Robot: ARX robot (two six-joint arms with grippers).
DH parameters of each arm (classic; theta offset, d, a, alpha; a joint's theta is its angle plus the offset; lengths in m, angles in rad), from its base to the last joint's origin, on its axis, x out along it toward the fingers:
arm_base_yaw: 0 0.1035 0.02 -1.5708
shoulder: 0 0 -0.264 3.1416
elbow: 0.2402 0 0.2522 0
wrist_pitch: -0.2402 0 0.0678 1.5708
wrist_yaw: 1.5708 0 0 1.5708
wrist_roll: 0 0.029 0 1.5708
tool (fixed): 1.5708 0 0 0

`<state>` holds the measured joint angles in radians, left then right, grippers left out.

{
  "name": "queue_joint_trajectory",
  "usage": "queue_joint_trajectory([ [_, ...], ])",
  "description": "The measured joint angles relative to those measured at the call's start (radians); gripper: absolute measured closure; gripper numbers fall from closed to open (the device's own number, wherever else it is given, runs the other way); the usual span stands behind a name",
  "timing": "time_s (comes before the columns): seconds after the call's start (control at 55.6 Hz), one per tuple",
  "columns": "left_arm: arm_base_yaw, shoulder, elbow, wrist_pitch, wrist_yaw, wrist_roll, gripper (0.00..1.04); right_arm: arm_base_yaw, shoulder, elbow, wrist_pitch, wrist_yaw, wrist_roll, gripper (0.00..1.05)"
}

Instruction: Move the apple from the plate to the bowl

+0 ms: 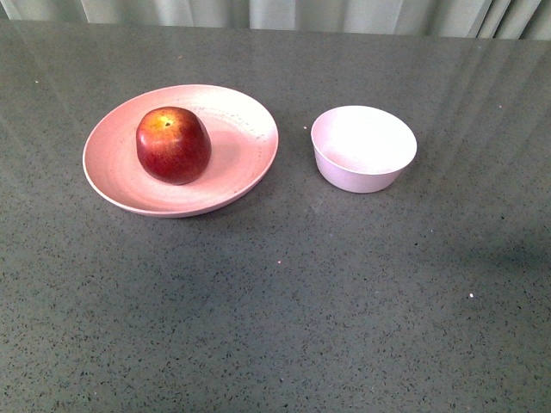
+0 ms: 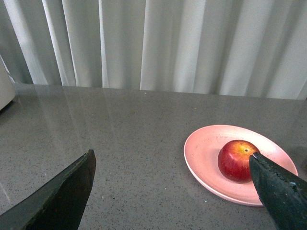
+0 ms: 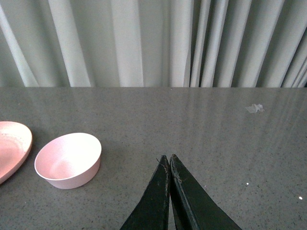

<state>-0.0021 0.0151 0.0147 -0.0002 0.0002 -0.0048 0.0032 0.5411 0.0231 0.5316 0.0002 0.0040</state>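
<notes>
Your left gripper gapes wide, your right gripper is pinched empty; straddle the apple evenly on the plate nearer the worktop's left edge

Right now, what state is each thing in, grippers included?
apple: sitting on the plate, stem dimple up, not gripped.
plate: flat on the table, holding the apple.
bowl: upright, empty, apart from the plate.
left gripper: open, empty.
right gripper: shut, empty.
</notes>
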Motion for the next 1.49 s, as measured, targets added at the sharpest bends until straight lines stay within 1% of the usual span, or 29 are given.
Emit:
queue_joint_trajectory([
  [0.18,0.000,0.000,0.000,0.000,0.000,0.000,0.09,0.000,-0.124,0.000,-0.116,0.000,0.000,1.03],
  [0.414,0.000,0.000,0.000,0.000,0.000,0.000,0.09,0.000,-0.224,0.000,-0.214,0.000,0.000,1.03],
  [0.863,0.000,0.000,0.000,0.000,0.000,0.000,0.09,0.000,-0.362,0.000,-0.352,0.000,0.000,1.03],
  [0.881,0.000,0.000,0.000,0.000,0.000,0.000,0.09,0.000,-0.376,0.000,-0.367,0.000,0.000,1.03],
  [0.917,0.000,0.000,0.000,0.000,0.000,0.000,0.09,0.000,-0.443,0.000,-0.462,-0.003,0.000,1.03],
  [0.953,0.000,0.000,0.000,0.000,-0.001,0.000,0.09,0.000,-0.493,0.000,-0.514,0.001,-0.001,1.03],
  [1.169,0.000,0.000,0.000,0.000,0.000,0.000,0.09,0.000,-0.534,0.000,-0.530,0.000,-0.001,1.03],
  [1.205,0.000,0.000,0.000,0.000,0.000,0.000,0.09,0.000,-0.534,0.000,-0.530,0.000,-0.002,0.97],
  [1.259,0.000,0.000,0.000,0.000,0.000,0.000,0.09,0.000,-0.535,0.000,-0.530,0.000,-0.002,0.83],
  [1.313,0.000,0.000,0.000,0.000,0.000,0.000,0.09,0.000,-0.535,0.000,-0.530,0.000,-0.002,0.73],
  [1.367,0.000,0.000,0.000,0.000,0.000,0.000,0.09,0.000,-0.535,0.000,-0.530,0.000,-0.002,0.59],
  [1.385,0.002,0.012,0.006,-0.022,0.007,0.005,0.09,0.000,-0.535,0.000,-0.530,0.000,-0.002,0.55],
  [1.439,0.002,0.087,0.063,-0.154,0.028,0.029,0.09,0.000,-0.535,0.000,-0.530,0.000,-0.002,0.46],
  [1.493,-0.005,0.196,0.105,-0.188,0.026,0.044,0.09,0.000,-0.535,0.000,-0.530,0.000,-0.001,0.39],
])
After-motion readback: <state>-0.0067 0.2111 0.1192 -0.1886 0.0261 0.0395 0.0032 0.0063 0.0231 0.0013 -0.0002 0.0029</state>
